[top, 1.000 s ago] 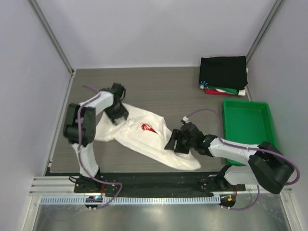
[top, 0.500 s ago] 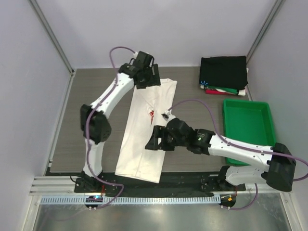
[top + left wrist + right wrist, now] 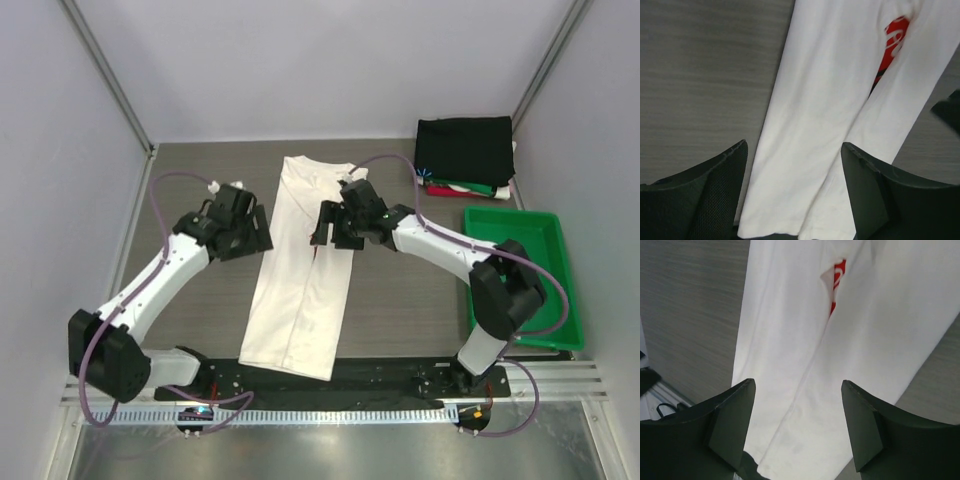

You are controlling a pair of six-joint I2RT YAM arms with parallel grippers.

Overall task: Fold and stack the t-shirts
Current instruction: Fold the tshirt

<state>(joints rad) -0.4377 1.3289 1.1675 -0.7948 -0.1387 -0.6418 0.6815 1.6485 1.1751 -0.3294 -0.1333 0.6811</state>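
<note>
A white t-shirt (image 3: 300, 280) lies on the table as a long narrow strip, both sides folded in, its lower end lying over the black rail at the near edge. A sliver of its red print shows in the left wrist view (image 3: 895, 42) and in the right wrist view (image 3: 838, 275). My left gripper (image 3: 250, 235) is open and empty just left of the strip. My right gripper (image 3: 325, 228) is open and empty above the strip's upper right part. A stack of folded t-shirts (image 3: 465, 150), black on top with red, green and white below, sits at the back right.
A green plastic tray (image 3: 512, 262) stands at the right, in front of the stack. Grey walls enclose the table on three sides. A black rail (image 3: 400, 375) runs along the near edge.
The left gripper let go of the shirt's far end and drew back to the strip's left side. The right gripper moved from the strip's middle up toward its upper right. The shirt lies as a neat strip.
</note>
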